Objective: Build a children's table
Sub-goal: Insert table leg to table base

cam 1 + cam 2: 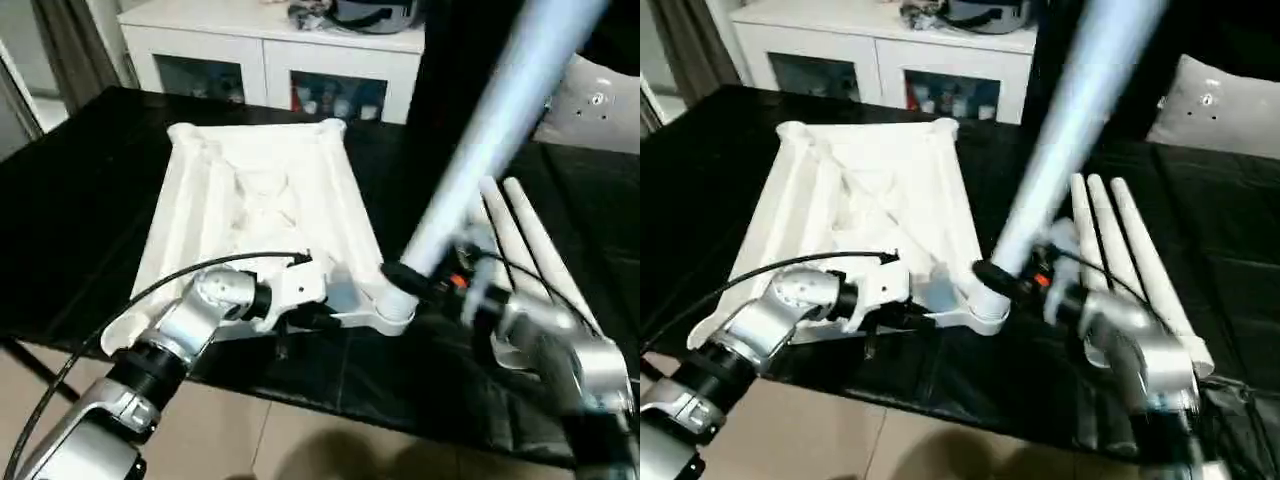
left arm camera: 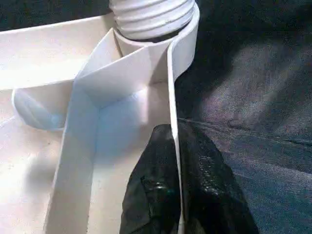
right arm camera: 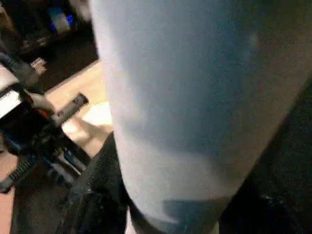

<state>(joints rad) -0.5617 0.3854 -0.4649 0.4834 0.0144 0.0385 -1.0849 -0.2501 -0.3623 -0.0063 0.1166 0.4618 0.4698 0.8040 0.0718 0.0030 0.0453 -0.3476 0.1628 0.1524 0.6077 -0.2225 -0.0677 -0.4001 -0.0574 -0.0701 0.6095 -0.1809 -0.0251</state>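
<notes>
Behind, a white cabinet [image 1: 270, 60] with glass doors faces a black-draped work table [image 1: 90, 190] bearing the ribbed white plastic tabletop [image 1: 260, 215], underside up. Left gripper [image 2: 175, 195] pinches its thin edge wall just below a round corner socket [image 1: 392, 305]. Right gripper [image 1: 425, 278] clasps one smooth tapered leg [image 1: 500, 120] standing in that socket; three legs [image 1: 1120, 255] lie beside its fingers.

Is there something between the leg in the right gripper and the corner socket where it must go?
Nothing visible does. The leg, held by the right gripper, already has its threaded end at the corner socket of the tabletop. The left gripper pinches the tabletop's rim beside that socket, not across it.
</notes>
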